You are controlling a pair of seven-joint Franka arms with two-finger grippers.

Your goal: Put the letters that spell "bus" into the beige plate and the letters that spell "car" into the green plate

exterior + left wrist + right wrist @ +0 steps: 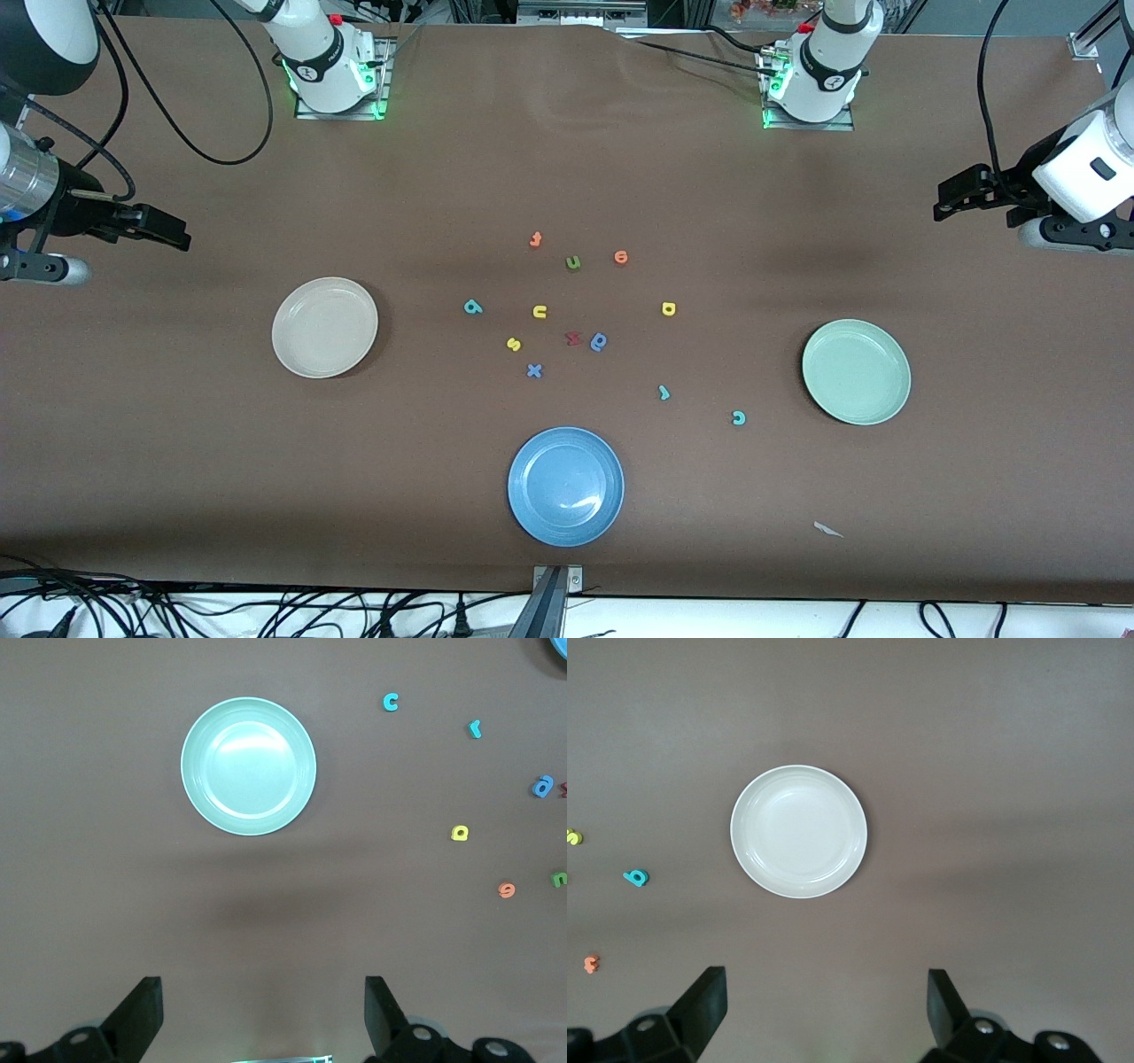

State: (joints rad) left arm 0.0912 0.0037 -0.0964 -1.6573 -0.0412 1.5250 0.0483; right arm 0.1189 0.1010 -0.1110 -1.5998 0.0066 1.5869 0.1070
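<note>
— What is seen beneath everything?
— A broad brown table (pixel 177 461) with a matte top; soft shadows are cast across it.

— And past its near edge?
— A pale floor strip (pixel 753 620) is seen, strewn with black cables (pixel 266 611). A small white scrap (pixel 827 529) is left near that edge.

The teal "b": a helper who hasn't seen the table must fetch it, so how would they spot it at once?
Start at the round cream-beige plate toward the right arm's end of the table, then look to the cluster of small foam letters mid-table. The teal foam "b" is the cluster letter closest to that plate; its neighbours, the yellow foam "u" and yellow foam "s", are yellow.
</note>
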